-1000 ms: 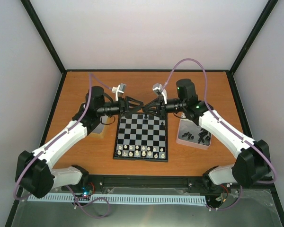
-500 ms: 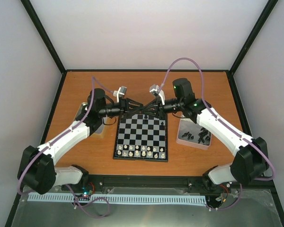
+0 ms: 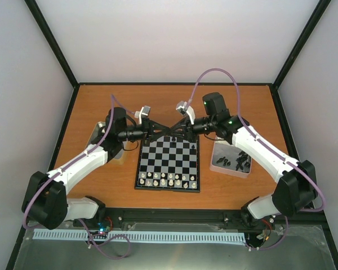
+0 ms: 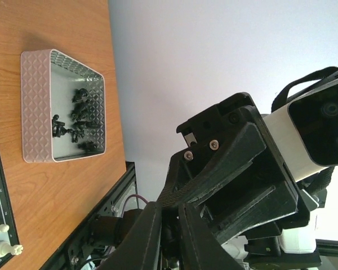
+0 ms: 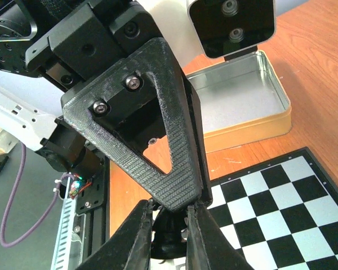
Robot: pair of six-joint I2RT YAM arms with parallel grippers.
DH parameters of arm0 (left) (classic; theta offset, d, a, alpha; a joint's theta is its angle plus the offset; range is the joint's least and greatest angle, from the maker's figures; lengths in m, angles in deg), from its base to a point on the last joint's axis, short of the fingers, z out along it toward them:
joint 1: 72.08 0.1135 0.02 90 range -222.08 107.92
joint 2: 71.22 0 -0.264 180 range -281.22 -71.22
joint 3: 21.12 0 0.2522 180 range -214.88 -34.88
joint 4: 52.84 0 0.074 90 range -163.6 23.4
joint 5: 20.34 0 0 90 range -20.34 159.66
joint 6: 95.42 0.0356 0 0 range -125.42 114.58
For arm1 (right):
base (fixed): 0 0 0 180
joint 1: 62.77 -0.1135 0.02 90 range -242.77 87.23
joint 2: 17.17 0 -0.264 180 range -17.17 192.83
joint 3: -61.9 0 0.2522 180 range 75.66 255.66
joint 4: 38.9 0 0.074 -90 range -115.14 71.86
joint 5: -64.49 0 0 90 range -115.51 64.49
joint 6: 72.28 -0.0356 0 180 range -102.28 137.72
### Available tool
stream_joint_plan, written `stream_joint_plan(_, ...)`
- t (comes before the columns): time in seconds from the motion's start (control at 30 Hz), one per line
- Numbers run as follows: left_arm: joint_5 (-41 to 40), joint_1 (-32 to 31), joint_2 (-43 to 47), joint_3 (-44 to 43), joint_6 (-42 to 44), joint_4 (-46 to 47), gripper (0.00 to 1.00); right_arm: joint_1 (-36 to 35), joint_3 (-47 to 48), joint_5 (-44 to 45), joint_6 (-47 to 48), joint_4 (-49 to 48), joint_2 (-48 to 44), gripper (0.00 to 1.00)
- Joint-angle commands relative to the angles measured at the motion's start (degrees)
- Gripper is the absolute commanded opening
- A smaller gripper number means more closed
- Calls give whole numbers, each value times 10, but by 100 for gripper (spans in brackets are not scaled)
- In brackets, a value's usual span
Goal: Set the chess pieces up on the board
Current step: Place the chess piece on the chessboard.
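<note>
**A:** Where are the two pincers sitting?

**B:** They are meeting tip to tip above the board's top edge, mid-frame in the overhead view. The left gripper [image 3: 166,130] is reaching in from the left and the right gripper [image 3: 175,129] from the right.

**A:** Is either one holding anything?

**B:** The right one is pinching a small black piece [image 5: 168,241], its jaws only a sliver apart. The left one's jaws are slightly apart at that same spot. Whether they are gripping the piece too, I cannot tell.

**A:** And the rest of the set?

**B:** The board [image 3: 169,157] is lying at the centre of the table [image 3: 101,101]. The whitish pieces [image 3: 168,180] are lining its two bottom rows, and one black man [image 3: 192,146] is standing near its upper right corner. More black chessmen [image 4: 79,121] are lying in the patterned tray [image 4: 36,107] right of the board. A gold tin [image 5: 253,130] is sitting on the left.
</note>
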Motion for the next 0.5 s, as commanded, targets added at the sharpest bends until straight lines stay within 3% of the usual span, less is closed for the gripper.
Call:
stream_joint_plan(0.0, 6, -5, 5, -17, 33, -18, 1, -11, 27, 2, 9, 16, 13, 16)
stream_joint_plan(0.13, -34, -4, 14, -31, 104, -91, 1, -10, 23, -1, -7, 10, 9, 36)
stream_joint_plan(0.3, -113, -4, 29, -35, 219, -154, 1, -2, -10, 11, -80, -42, -27, 52)
stream_joint_plan(0.47, -221, -4, 47, -40, 370, -212, 1, 10, -77, 71, -182, -126, -78, 58)
